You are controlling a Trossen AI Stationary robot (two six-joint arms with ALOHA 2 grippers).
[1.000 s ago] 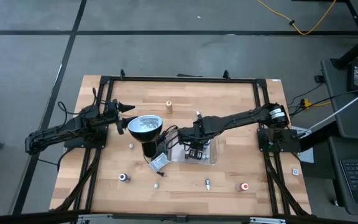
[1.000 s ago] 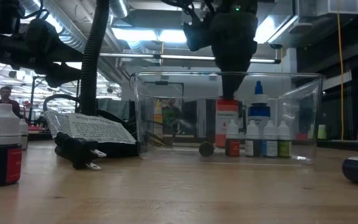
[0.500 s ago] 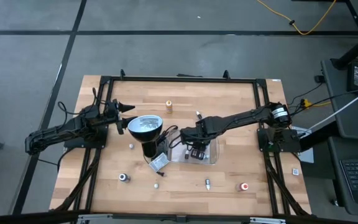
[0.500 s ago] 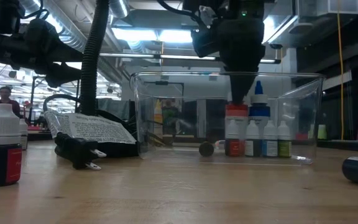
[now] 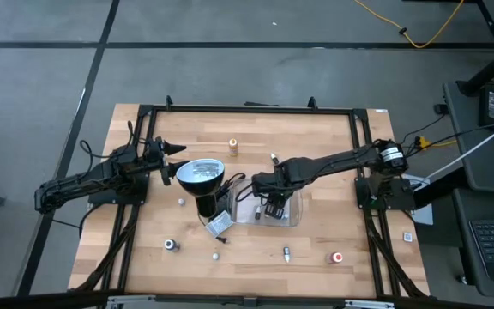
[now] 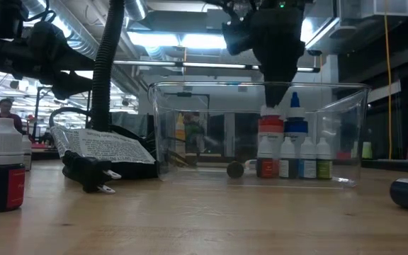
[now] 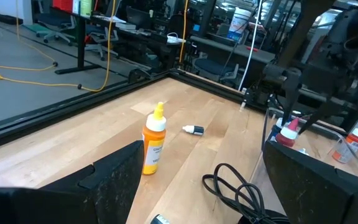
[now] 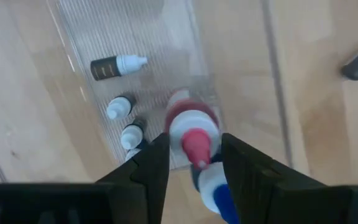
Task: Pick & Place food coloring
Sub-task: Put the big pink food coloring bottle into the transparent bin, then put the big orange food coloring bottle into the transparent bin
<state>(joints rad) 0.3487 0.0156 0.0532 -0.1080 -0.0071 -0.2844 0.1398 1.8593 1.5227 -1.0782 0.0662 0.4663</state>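
Observation:
A red food coloring bottle [image 6: 269, 138] with a red tip [image 8: 194, 148] stands upright in the clear tray [image 6: 190, 127], next to a blue-tipped bottle [image 6: 295, 122] and a row of small bottles [image 6: 304, 159]. My right gripper [image 8: 194, 142] hangs over it, pointing down and open. Its fingers [image 8: 154, 165] stand on either side of the tip, with a gap showing on both sides. In the high view it is over the tray [image 5: 292, 216]. My left gripper [image 5: 171, 148] waits open at the table's left. An orange bottle [image 7: 154, 142] stands far back.
A black lamp [image 5: 201, 176] with its cord and plug [image 6: 91, 176] stands left of the tray. Loose bottles are spread over the table's near part: [image 5: 171, 245], [image 5: 286, 253], [image 5: 337, 257]. In the low view a dark bottle [image 6: 2, 170] stands at the near left.
My right gripper has shifted the red bottle a little sideways inside the tray, up against the blue-tipped bottle. It has then risen slightly, and the bottle stays upright on the tray floor.

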